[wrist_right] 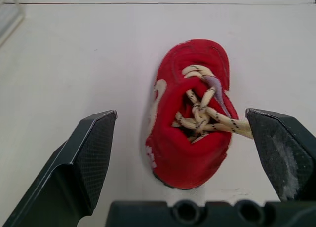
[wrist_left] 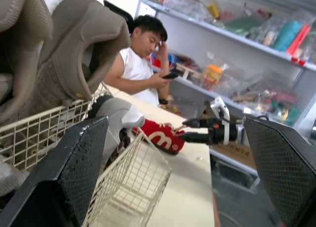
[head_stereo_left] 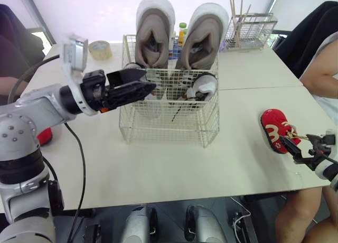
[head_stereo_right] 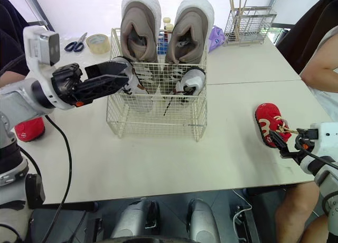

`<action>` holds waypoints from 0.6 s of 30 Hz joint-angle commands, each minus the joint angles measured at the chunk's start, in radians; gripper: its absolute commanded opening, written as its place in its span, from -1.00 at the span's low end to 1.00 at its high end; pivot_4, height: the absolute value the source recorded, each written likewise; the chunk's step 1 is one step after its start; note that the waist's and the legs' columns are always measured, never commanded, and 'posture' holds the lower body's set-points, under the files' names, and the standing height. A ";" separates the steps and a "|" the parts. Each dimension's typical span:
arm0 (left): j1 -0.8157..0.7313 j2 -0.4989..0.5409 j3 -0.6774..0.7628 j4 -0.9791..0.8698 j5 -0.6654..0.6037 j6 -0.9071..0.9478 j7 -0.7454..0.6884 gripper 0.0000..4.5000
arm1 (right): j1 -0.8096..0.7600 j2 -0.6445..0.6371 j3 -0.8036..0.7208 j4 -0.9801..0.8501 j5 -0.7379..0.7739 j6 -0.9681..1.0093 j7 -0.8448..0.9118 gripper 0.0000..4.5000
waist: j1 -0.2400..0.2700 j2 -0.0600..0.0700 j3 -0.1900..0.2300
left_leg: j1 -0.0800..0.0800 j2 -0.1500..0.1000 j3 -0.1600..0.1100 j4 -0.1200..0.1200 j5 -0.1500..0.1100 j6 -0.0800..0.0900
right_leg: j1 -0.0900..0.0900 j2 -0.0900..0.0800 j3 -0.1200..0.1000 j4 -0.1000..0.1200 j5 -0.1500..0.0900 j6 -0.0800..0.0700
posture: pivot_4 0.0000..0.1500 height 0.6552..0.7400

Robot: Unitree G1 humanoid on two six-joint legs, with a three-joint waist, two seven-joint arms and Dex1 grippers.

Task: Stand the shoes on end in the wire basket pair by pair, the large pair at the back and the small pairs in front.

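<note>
Left eye view showed the wire basket [head_stereo_left: 169,128] with the large pair [head_stereo_left: 154,34] standing at the back and a small white pair [head_stereo_left: 203,87] in front. The left gripper [head_stereo_left: 142,89] hung beside the basket's rim. A red shoe [head_stereo_left: 275,129] lay on the table [head_stereo_left: 158,169], well apart from the basket, with the right gripper [head_stereo_left: 290,150] just beside it. Right eye view showed the other red shoe [head_stereo_right: 29,129] at the table's left edge. Left wrist view showed the left fingers [wrist_left: 74,168] spread wide, holding nothing. Right wrist view showed the right fingers [wrist_right: 89,153] spread on both sides of the red shoe, not touching it. Its loose lace [wrist_right: 222,119] lay by one finger. If the fingers pinched only the lace, I think the shoe could dangle and drop.
</note>
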 commanded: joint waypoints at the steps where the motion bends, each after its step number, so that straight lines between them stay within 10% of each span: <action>1: -0.001 0.023 0.002 -0.047 -0.053 -0.013 0.008 0.99 | -0.025 -0.010 0.015 0.041 -0.019 -0.035 0.000 1.00 | -0.001 0.000 0.000 | 0.000 0.000 0.000 0.000 0.000 0.000 | 0.000 0.000 0.000 0.000 0.000 0.000 | 1.00 1.00; 14: 0.022 0.070 -0.012 -0.077 -0.101 -0.043 0.080 0.99 | -0.096 -0.011 0.123 0.190 -0.075 -0.079 -0.003 1.00 | -0.001 0.000 0.000 | 0.003 0.000 0.000 0.000 0.000 0.000 | 0.002 0.000 0.000 0.000 0.000 -0.001 | 1.00 1.00; 18: 0.021 0.080 -0.023 -0.073 -0.088 -0.056 0.080 1.00 | -0.136 -0.014 0.138 0.229 -0.085 -0.109 -0.001 0.44 | -0.001 0.001 0.000 | 0.003 0.000 0.000 0.000 0.000 0.000 | 0.002 0.000 0.000 0.000 0.000 0.000 | 1.00 1.00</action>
